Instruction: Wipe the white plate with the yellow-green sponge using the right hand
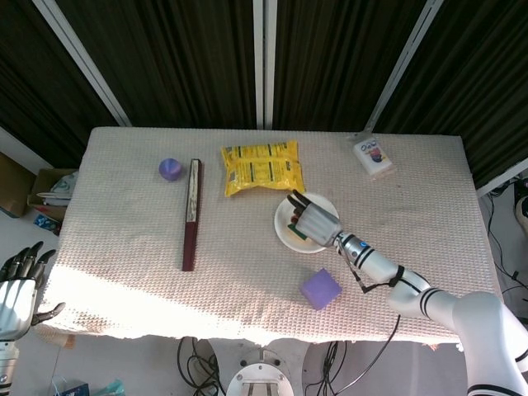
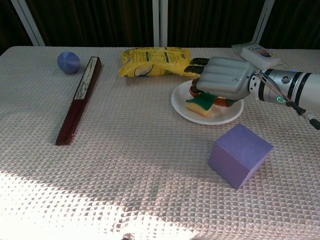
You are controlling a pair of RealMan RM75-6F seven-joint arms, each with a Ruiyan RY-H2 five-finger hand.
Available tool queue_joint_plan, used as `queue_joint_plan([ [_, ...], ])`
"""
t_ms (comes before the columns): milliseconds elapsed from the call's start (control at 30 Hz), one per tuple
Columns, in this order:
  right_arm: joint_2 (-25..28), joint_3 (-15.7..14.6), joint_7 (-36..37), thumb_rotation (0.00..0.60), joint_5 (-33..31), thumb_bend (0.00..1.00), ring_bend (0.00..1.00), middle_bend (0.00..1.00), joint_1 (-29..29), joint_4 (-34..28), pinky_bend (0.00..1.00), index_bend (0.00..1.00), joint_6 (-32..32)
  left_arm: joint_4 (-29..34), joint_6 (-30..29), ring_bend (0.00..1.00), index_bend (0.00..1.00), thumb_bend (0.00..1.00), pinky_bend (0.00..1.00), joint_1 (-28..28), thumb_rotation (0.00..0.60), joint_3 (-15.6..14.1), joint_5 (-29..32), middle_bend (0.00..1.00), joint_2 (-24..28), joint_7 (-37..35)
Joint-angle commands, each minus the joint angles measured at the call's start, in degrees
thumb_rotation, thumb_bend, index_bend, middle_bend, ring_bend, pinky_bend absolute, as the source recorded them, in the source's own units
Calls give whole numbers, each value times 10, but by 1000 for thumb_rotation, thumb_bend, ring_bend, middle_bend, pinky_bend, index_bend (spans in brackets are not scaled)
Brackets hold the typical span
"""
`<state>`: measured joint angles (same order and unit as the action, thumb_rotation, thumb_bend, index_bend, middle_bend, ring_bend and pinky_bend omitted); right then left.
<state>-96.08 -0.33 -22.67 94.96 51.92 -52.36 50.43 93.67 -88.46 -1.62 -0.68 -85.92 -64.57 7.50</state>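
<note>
We find the right hand (image 2: 222,80) lying palm-down over the white plate (image 2: 186,109), its forearm reaching in low from the right side of the table (image 2: 125,175). Its fingers (image 2: 197,62) point toward the far left and curl down around the yellow-green sponge (image 2: 200,105), which it grips and presses against the plate's surface. The sponge sits inside the plate, green face uppermost and yellow body below, largely covered by the hand; in the head view only a sliver of it (image 1: 294,229) shows beneath the hand (image 1: 313,223). The plate (image 1: 285,235) rests on the table right of centre, just in front of the yellow snack bag (image 2: 150,61), their edges near but, as far as we can tell, not touching. A purple cube (image 2: 240,155) stands on the cloth nearer the robot and slightly to the right of the plate, apart from it. We note the left hand (image 1: 18,280) only in the head view, off the table's near left corner, fingers spread and extended upward, holding nothing. Elsewhere, a long dark red bar (image 2: 80,97) lies lengthwise on the left part of the table with a small blue ball (image 2: 68,61) just beside its far end. A white packet (image 2: 260,56) lies at the far right edge.
</note>
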Motion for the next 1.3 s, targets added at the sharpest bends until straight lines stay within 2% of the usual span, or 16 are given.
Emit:
queue_joint_plan([
  [33, 17, 7, -17, 600, -12, 376, 42, 354, -2, -14, 0, 463, -6, 0, 0, 51, 138, 63, 118, 0, 600, 0, -1, 23, 0, 0],
  [167, 26, 6, -27, 600, -17, 375, 41, 354, -3, -35, 0, 463, -11, -1, 1, 51, 138, 63, 117, 0, 600, 1, 0, 23, -1, 0],
  [333, 6, -3, -26, 600, -18, 376, 41, 355, -3, -32, 0, 463, -25, -3, 2, 51, 138, 63, 118, 0, 600, 0, 1, 23, -2, -1],
  [500, -11, 2, 4, 600, -13, 377, 41, 355, 1, -32, 0, 463, -11, -2, 0, 51, 138, 63, 117, -2, 600, 0, 1, 23, -1, -3],
  [667, 2, 10, 28, 600, -10, 377, 42, 357, -1, -49, 0, 463, 19, -1, -1, 51, 138, 64, 117, -3, 600, 0, -1, 23, -1, -3],
  [800, 28, 6, 11, 600, -10, 377, 41, 360, -5, -60, 0, 463, 18, 0, 2, 51, 138, 63, 117, -1, 600, 0, -1, 23, -1, -2],
  [933, 43, -2, -20, 600, -19, 376, 41, 360, -5, -61, 0, 462, -12, -1, 3, 51, 138, 63, 118, 1, 600, 1, -3, 23, -2, -1],
  [1133, 26, -13, -65, 600, -14, 379, 42, 357, 6, -43, 0, 462, -44, -2, 4, 51, 138, 63, 117, 1, 600, 1, -1, 23, -2, -2],
  [1300, 11, -11, -69, 600, -6, 379, 41, 358, 14, -40, 0, 462, -41, -4, 2, 51, 138, 62, 117, -1, 600, 0, -1, 23, -2, -6],
])
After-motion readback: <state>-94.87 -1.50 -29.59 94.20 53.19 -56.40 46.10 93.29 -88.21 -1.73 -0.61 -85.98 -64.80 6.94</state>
